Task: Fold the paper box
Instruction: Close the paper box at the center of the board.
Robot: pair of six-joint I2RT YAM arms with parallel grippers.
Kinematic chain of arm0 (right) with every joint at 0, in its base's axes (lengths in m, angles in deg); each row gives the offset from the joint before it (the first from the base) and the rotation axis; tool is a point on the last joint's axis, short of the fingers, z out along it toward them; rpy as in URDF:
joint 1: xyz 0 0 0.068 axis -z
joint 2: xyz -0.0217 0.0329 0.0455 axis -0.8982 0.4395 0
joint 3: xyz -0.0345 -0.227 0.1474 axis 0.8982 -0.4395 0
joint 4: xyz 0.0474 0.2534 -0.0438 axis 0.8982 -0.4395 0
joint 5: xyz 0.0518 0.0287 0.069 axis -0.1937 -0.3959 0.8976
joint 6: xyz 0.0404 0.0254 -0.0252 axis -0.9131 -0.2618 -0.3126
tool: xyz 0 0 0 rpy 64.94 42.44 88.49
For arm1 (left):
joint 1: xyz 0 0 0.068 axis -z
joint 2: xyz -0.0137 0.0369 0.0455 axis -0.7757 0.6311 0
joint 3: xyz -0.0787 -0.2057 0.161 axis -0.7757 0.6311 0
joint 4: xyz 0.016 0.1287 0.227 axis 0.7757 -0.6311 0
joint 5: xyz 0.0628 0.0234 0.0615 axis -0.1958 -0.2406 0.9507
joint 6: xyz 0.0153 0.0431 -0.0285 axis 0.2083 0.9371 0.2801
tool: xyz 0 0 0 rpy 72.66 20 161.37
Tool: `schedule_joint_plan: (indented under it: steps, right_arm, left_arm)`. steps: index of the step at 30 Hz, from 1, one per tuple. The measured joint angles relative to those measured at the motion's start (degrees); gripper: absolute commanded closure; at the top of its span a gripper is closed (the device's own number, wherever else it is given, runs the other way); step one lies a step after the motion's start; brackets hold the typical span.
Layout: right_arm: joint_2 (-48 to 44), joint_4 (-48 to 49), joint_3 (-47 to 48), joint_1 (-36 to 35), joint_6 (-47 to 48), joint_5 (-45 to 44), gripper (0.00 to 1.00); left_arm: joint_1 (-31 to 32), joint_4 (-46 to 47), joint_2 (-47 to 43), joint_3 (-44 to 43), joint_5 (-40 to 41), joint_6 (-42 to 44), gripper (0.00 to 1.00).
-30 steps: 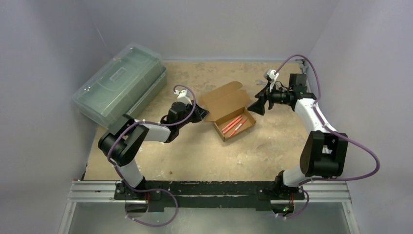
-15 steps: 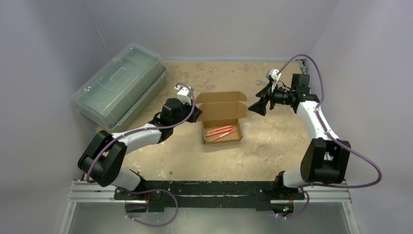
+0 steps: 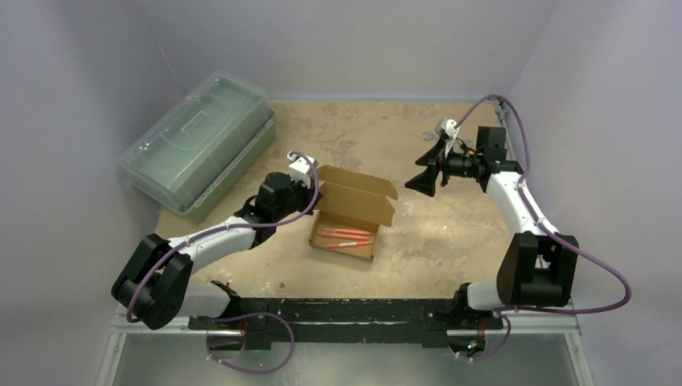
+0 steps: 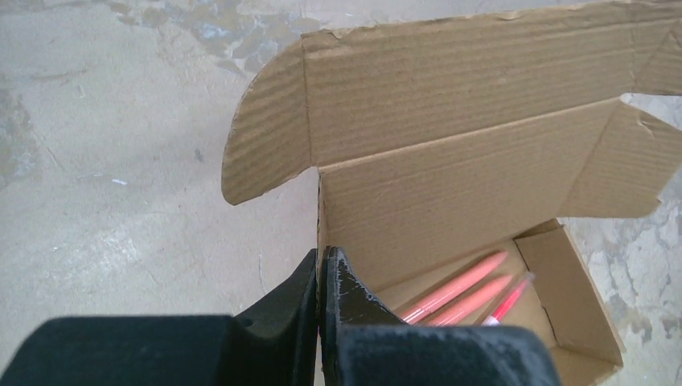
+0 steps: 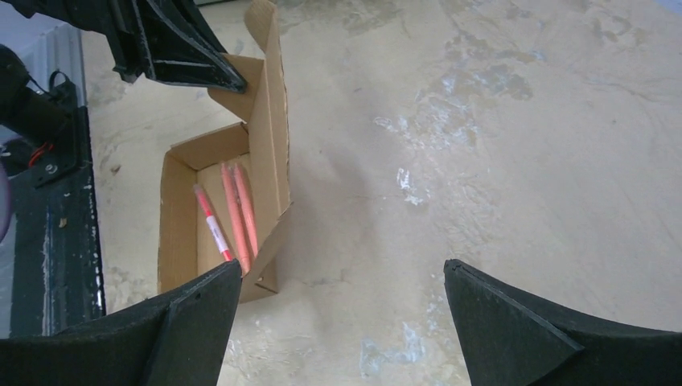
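Note:
The brown paper box (image 3: pixel 351 219) lies open on the table with its lid (image 3: pixel 358 193) raised behind it and three pink pens (image 3: pixel 346 236) inside. My left gripper (image 3: pixel 312 203) is shut on the lid's left side flap, one finger inside and one outside, as the left wrist view (image 4: pixel 322 269) shows. The box (image 4: pixel 474 185) fills that view, pens (image 4: pixel 462 289) at the bottom. My right gripper (image 3: pixel 417 185) is open and empty, held above the table to the right of the box. In the right wrist view the gripper (image 5: pixel 342 277) looks down on the box (image 5: pixel 229 201).
A large translucent green plastic case (image 3: pixel 201 141) lies at the back left. The tan tabletop (image 3: pixel 450 233) is bordered by grey walls. A black rail (image 3: pixel 338 310) runs along the near edge by the arm bases.
My left gripper has dragged the box toward the near left and turned it clockwise. The right gripper has stayed open and shifted slightly.

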Motion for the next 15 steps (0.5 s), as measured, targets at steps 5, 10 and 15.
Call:
schedule_joint_plan:
  steps: [5,10,15]
  right_arm:
    - [0.02,0.70,-0.11,-2.80,-0.39,0.79,0.01]
    - [0.26,0.61,-0.11,-6.64,-0.37,1.29,0.01]
    - [0.76,0.37,-0.11,-10.36,-0.39,1.40,0.01]
  left_arm:
    - [0.00,1.60,-0.68,1.70,-1.33,1.66,1.00]
    - [0.00,3.26,-1.57,2.49,-2.43,2.36,1.00]
    - [0.00,4.48,-1.88,3.06,-3.02,2.56,1.00]
